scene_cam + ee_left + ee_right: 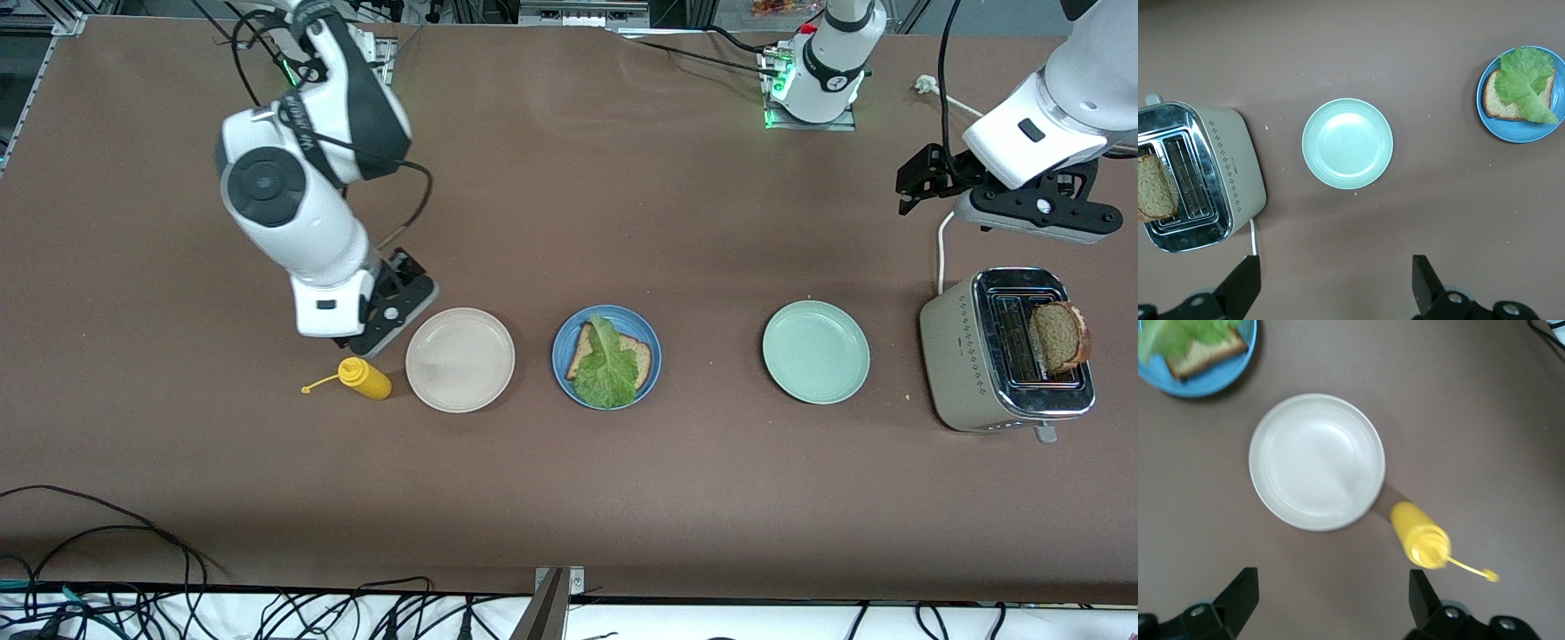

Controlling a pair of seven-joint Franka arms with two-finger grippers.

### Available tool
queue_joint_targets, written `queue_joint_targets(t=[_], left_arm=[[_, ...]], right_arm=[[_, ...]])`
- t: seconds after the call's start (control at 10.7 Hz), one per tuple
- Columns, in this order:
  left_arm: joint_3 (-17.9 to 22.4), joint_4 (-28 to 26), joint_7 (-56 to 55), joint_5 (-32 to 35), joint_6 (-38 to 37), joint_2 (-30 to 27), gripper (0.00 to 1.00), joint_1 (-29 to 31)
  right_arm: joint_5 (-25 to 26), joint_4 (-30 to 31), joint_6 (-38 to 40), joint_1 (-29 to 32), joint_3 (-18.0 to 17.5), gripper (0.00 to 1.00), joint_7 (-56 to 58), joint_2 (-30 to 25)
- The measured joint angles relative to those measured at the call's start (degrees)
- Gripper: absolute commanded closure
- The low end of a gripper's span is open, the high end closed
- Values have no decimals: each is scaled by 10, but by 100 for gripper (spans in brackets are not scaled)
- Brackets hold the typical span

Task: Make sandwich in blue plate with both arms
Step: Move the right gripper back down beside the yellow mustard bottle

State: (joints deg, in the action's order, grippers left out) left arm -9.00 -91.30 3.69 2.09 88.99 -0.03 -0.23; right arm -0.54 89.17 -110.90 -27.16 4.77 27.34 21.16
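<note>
The blue plate (pixel 563 347) stands mid-table with one brown bread slice (pixel 642 357) on it and a ruffled lettuce leaf (pixel 607 364) on top. A second bread slice (pixel 1060 336) sticks out of the toaster (pixel 956 351) at the left arm's end. My left gripper (pixel 921 182) is open and empty, up over the table beside the toaster; its wrist view (pixel 1331 287) shows bare table between the fingers. My right gripper (pixel 402 276) is open and empty, raised beside the beige plate (pixel 460 359); it also shows in the right wrist view (pixel 1331 600).
A pale green plate (pixel 816 351) lies between the blue plate and the toaster. A yellow squeeze bottle (pixel 364 378) stands upright beside the beige plate, toward the right arm's end. A white cord (pixel 941 253) runs from the toaster. Cables hang at the table's front edge.
</note>
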Motion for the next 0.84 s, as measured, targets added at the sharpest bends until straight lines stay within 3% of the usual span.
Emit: queue_joint_targets(t=[0.28, 0.84], left_arm=[[0, 0, 0, 0, 0, 0, 0, 0], [0, 0, 0, 0, 0, 0, 0, 0]], right_arm=[[-10, 13, 1, 58, -2, 0, 166, -14], [-123, 25, 12, 179, -3, 0, 443, -8]])
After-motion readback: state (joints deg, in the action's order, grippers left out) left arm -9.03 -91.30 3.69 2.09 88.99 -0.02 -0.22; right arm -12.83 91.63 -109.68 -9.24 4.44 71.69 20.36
